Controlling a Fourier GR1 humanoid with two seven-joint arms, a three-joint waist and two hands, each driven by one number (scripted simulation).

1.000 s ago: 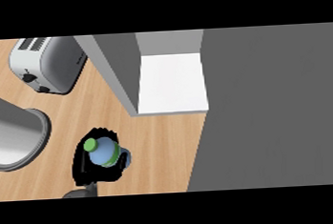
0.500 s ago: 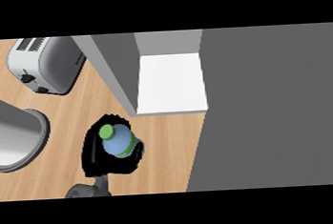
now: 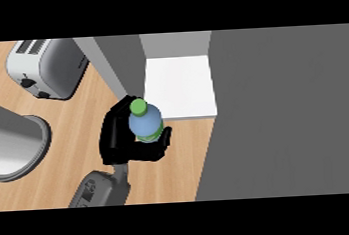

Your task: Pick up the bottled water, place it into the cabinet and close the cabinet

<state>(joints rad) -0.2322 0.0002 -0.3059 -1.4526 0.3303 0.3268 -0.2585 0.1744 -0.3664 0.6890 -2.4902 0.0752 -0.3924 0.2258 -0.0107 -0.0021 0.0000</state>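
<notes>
cabinet door (image 3: 281, 114) fills the right part of the head view as a broad dark grey slab, swung out over the counter. wooden counter top (image 3: 67, 120) takes the left part, running under everything else. the cabinet (image 3: 177, 87) itself sits at the upper middle, with a white shelf floor showing inside and a grey side wall slanting down on its left. a large grey rounded vessel (image 3: 13, 145) lies at the left edge, only partly in frame. a silver toaster (image 3: 46, 68) stands at the upper left, its slots at the top and a dark knob on its side, well apart from the cabinet. one grey forearm comes up from the lower edge, and which arm it is cannot be told from this view alone. its black hand (image 3: 119, 137) is curled round the bottled water (image 3: 146, 122), fingers wrapped on the left side and a thumb hooked round the lower right. the bottle, blue-bodied with a green cap, is held above the counter just at the front left corner of the white shelf, its cap near the grey side wall.
</notes>
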